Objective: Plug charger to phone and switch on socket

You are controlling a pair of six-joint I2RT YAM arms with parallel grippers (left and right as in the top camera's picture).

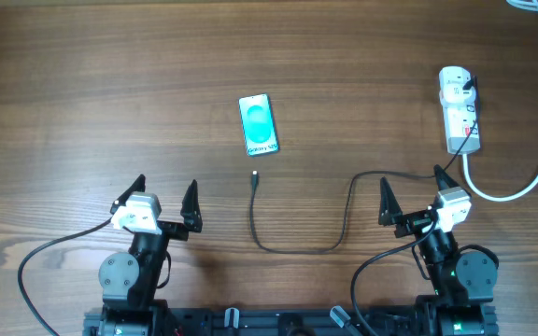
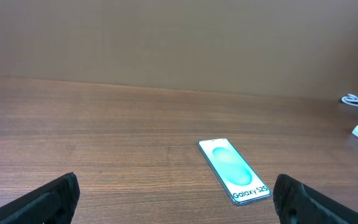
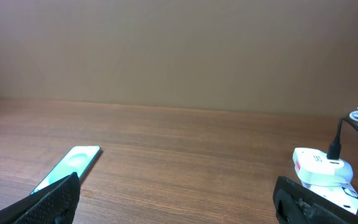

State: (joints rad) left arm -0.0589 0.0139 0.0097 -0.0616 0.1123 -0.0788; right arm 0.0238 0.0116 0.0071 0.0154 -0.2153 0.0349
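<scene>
The phone (image 1: 258,124) lies flat mid-table, turquoise screen up, its white text strip toward me; it also shows in the left wrist view (image 2: 234,170) and the right wrist view (image 3: 73,163). The charger (image 1: 299,248) is a thin black cable looping from its connector tip (image 1: 254,175), just below the phone, round to the socket. The socket (image 1: 459,108) is a white power strip at the far right with a black plug in it; it also shows in the right wrist view (image 3: 325,172). My left gripper (image 1: 162,198) is open and empty, near the front left. My right gripper (image 1: 411,192) is open and empty, below the socket.
A thick white cord (image 1: 530,177) runs from the socket's near end round the right side and up to the far right corner. A wall stands behind the table's far edge (image 2: 166,90).
</scene>
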